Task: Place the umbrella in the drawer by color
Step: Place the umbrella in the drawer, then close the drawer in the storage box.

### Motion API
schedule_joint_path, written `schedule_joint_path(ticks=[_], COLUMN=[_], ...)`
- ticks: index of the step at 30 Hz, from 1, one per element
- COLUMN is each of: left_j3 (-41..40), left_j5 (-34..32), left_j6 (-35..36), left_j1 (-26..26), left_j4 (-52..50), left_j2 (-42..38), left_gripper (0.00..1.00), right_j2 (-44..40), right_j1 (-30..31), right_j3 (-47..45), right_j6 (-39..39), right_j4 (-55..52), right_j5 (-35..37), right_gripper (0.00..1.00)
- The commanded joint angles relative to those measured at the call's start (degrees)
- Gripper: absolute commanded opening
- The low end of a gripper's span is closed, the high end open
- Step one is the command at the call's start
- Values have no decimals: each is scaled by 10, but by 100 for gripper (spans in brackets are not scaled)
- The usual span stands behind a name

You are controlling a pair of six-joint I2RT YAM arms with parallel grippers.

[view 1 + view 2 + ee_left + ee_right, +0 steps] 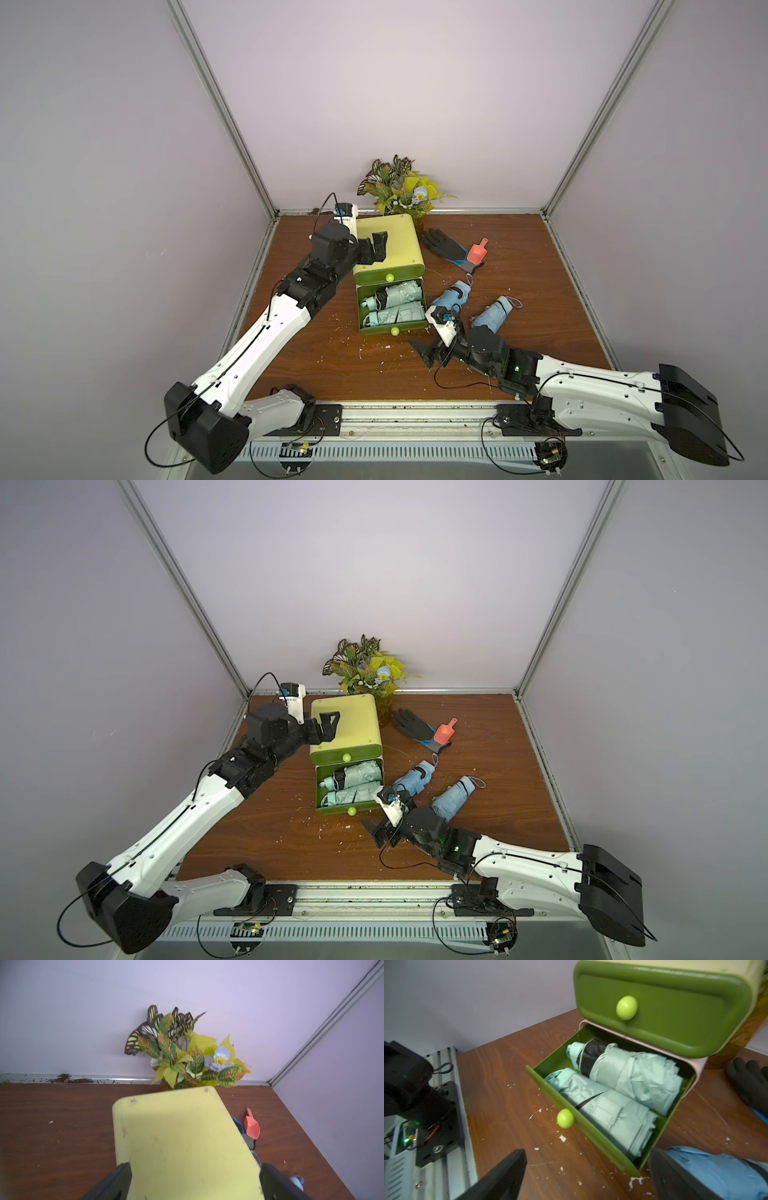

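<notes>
Table, left jaws wide over cabinet — right jaws wide, empty

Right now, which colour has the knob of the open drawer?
Lime green knob, best seen in the right wrist view.

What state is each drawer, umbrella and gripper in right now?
upper drawer: closed.
lower drawer: pulled open, holding two folded mint umbrellas.
blue umbrellas: both folded, lying on the table.
left gripper: open, empty, at the cabinet top.
right gripper: open, empty, near the lower drawer's front corner.
</notes>
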Motion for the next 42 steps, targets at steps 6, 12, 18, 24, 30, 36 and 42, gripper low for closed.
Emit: schedule_joint_path(ticks=[6, 12, 18, 24, 30, 36, 42], left_j3=[92, 84, 62, 4, -21, -31, -36], left_j5=[89, 96, 118, 189, 257, 266, 276], left_j6=[47, 58, 56, 31, -9, -26, -35], left_j1=[114, 144, 148, 193, 200, 199, 200], left_j4=[-71, -48, -21, 33, 67, 78, 82], left_j2=[138, 184, 193, 206, 208, 200, 202], left_gripper=[99, 99, 99, 99, 99, 99, 99], right_j2=[52, 98, 139, 213, 267, 302, 336], right_j1=[33, 49, 60, 67, 79, 86, 86], right_j3=[-17, -15, -10, 27, 58, 83, 111], right_j6=[164, 243, 316, 406, 420, 415, 373], right_j4=[119, 135, 159, 169, 207, 226, 261], right_j5=[63, 77, 105, 144, 189, 244, 281], right_gripper=[80, 68, 53, 40, 42, 42, 41])
